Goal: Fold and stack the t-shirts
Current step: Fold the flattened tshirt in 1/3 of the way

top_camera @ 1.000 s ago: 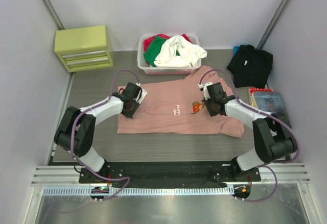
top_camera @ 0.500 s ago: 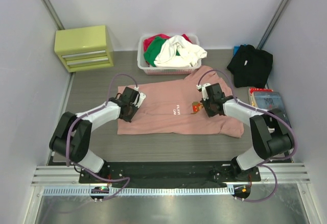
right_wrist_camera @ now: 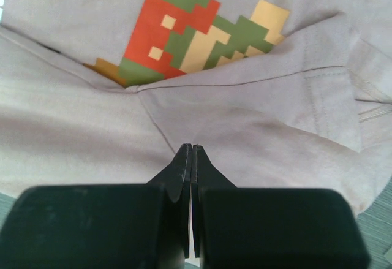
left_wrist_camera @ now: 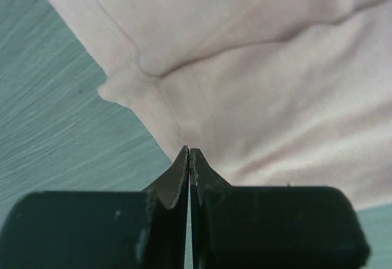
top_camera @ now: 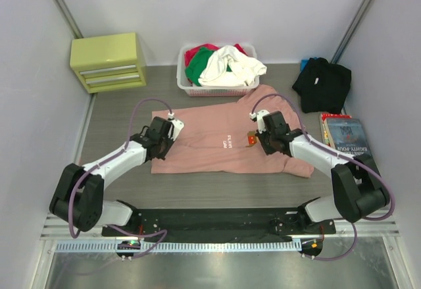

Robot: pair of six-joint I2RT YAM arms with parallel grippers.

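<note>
The salmon-pink t-shirt [top_camera: 223, 145] lies spread across the middle of the table, with its pixel-character print [top_camera: 252, 137] near the right side. The print shows large in the right wrist view [right_wrist_camera: 196, 36]. My left gripper [top_camera: 160, 147] is shut and empty, low over the shirt's left edge [left_wrist_camera: 257, 97]. My right gripper [top_camera: 263, 141] is shut and empty over the shirt's right part, just beside the print, above a folded-over flap [right_wrist_camera: 257, 116]. The black t-shirt [top_camera: 322, 82] lies bunched at the back right.
A white basket [top_camera: 217, 91] of red, green and white clothes stands at the back centre, touching the pink shirt's far edge. A yellow-green drawer chest [top_camera: 108, 60] is at the back left. A book [top_camera: 347, 137] lies at the right edge.
Both grippers have drawn back toward the near side. The left one shifted slightly nearer, still at the shirt's left edge. The right one shifted slightly nearer. The shirt lies as before.
</note>
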